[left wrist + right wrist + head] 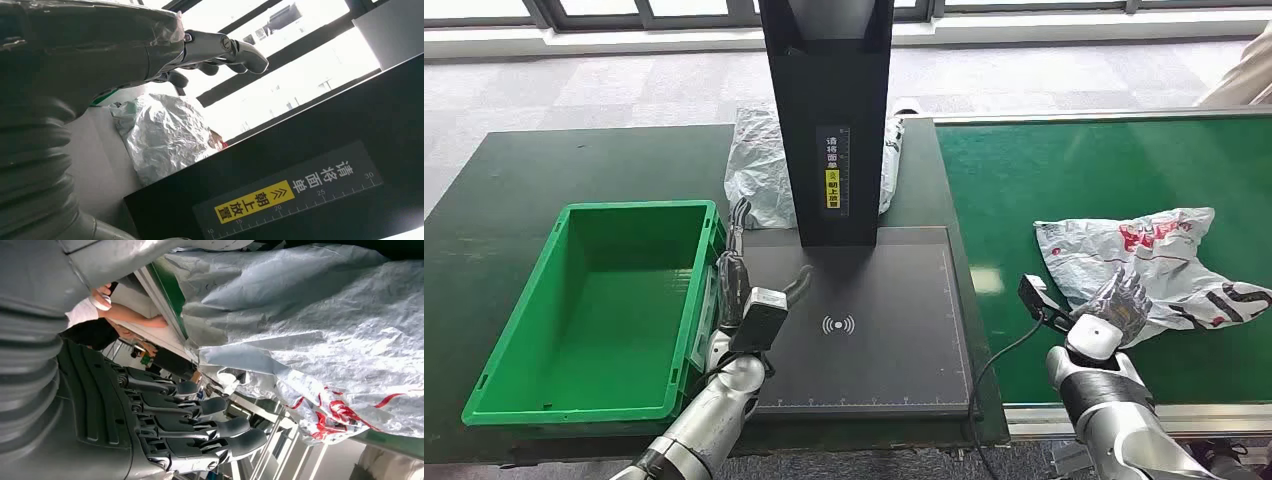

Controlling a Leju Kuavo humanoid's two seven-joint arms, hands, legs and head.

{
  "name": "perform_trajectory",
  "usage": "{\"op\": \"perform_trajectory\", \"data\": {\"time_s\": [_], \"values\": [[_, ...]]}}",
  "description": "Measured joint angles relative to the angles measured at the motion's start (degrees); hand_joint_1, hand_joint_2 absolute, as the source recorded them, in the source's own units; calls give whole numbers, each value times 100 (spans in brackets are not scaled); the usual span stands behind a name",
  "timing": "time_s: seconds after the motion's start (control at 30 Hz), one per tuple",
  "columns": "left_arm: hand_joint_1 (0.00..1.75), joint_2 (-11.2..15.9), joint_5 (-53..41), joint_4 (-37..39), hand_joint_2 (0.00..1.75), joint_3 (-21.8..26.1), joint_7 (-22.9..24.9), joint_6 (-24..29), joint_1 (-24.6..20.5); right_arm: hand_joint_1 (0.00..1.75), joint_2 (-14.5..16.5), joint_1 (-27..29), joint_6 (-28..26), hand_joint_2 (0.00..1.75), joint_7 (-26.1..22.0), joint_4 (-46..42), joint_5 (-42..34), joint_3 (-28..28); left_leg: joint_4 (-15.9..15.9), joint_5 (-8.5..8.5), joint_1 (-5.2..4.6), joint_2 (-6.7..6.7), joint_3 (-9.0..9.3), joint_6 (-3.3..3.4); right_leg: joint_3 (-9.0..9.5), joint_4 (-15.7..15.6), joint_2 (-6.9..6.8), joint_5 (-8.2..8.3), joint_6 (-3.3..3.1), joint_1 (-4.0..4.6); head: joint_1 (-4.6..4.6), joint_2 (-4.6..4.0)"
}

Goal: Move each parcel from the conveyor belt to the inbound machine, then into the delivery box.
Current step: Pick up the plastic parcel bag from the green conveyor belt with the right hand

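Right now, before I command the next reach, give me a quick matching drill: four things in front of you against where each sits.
Things:
1. green plastic crate
2. red-printed white plastic parcel
3. crumpled silver-grey parcel
4. right hand

Places:
A. behind the black scanner post
B. on the green conveyor belt
C. at the white parcel's near edge
D. left of the dark scanner pad

Pairs: 1-D, 2-B, 3-A, 4-C

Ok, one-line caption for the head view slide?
Right hand reaches the white parcel on the conveyor belt; green box empty.
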Motion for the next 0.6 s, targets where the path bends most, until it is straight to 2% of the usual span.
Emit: {"op": "perform_trajectory", "data": {"time_s": [0.37, 0.43, 0.47, 0.57, 0.6], "values": [[0, 0, 5, 0, 175, 0, 0, 0, 0, 0, -14, 23, 78, 175, 4, 48, 0, 0, 0, 0, 0, 0, 0, 0, 0, 0, 0, 0, 0, 0, 0, 0], [0, 0, 8, 1, 175, 0, 0, -4, 0, 0, -17, 23, 221, 175, 7, 61, 0, 0, 0, 0, 0, 0, 1, 0, 0, 0, 0, 0, 0, 0, 0, 1], [0, 0, 15, 1, 175, 0, 0, -15, 0, 20, -22, 24, 373, 175, 11, 69, 0, 0, 0, 0, 0, 0, 1, 0, 0, -1, 0, 0, 0, 0, 0, 0], [0, -3, 52, 21, 175, 0, 0, -56, -8, 151, -66, 63, 886, 175, 52, 107, 0, 0, 0, 0, 0, -1, 0, 0, 0, -1, -1, 0, 0, 0, 0, 2], [0, -4, 61, 33, 175, 0, 0, -69, -13, 175, -86, 83, 985, 175, 77, 119, 0, 0, 0, 0, 0, -1, 0, 0, 0, -1, -1, 0, 0, -1, 0, 2]]}}
